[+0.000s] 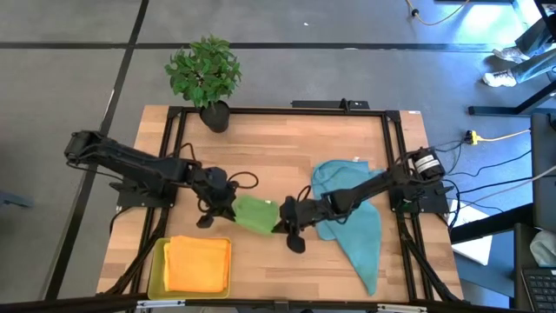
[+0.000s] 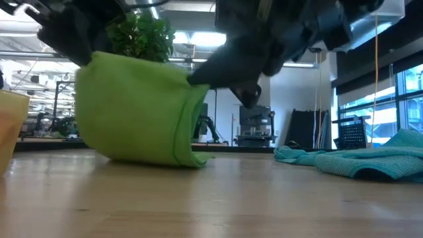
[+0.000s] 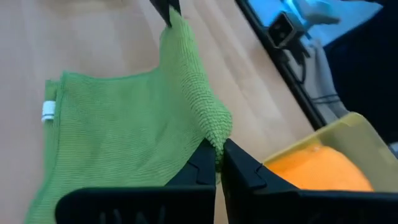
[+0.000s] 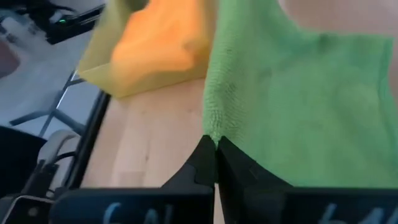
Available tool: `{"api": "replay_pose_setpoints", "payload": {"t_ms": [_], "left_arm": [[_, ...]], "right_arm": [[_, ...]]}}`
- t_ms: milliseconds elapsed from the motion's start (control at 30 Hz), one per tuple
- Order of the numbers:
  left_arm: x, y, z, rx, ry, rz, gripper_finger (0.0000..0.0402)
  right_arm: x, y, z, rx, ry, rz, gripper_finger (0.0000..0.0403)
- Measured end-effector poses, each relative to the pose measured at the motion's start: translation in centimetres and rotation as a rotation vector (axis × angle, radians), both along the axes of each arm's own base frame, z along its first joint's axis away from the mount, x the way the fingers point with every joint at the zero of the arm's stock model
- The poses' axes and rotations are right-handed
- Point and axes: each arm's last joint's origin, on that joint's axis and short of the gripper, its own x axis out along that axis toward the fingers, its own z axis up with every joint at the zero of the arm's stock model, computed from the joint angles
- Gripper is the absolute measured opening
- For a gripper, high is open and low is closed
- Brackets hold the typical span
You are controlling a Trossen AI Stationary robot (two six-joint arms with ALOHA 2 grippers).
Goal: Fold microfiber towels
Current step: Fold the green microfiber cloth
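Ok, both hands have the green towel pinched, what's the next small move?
Probably lower both together and lay it flat. The left hand and right hand each grip an edge of the green towel, which hangs doubled with its bottom fold already on the table.

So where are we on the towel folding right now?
Done: an orange towel lies folded in the yellow tray. In hand: the green towel, with the left gripper and right gripper each shut on an edge, its lower end resting on the table. Left: the teal towel, in an unfolded heap on the table's right side.
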Motion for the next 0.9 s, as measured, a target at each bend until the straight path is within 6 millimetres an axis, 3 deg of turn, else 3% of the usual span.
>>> {"api": "replay_pose_setpoints", "payload": {"t_ms": [133,267,533,667,900], "left_arm": [[-0.1,0.0,-0.1,0.022,0.002,-0.004,0.0000],[-0.1,1.6,-0.4,0.061,0.015,0.035,0.0000],[-1.2,7.4,-3.2,0.026,0.098,0.223,0.0000],[-2.1,9.3,-4.8,0.000,0.136,0.306,0.0000],[-2.3,10.7,-6.2,-0.023,0.246,0.493,0.0000]], "right_arm": [[0.3,0.1,0.5,-0.012,0.003,0.002,0.0003],[0.5,-2.7,-0.3,-0.031,0.077,-0.112,0.0003],[0.1,-8.5,-2.1,-0.028,0.139,-0.278,0.0003],[0.2,-10.1,-2.4,-0.027,0.128,-0.304,0.0003],[1.6,-11.9,-5.4,0.010,0.130,-0.299,0.0003]]}}
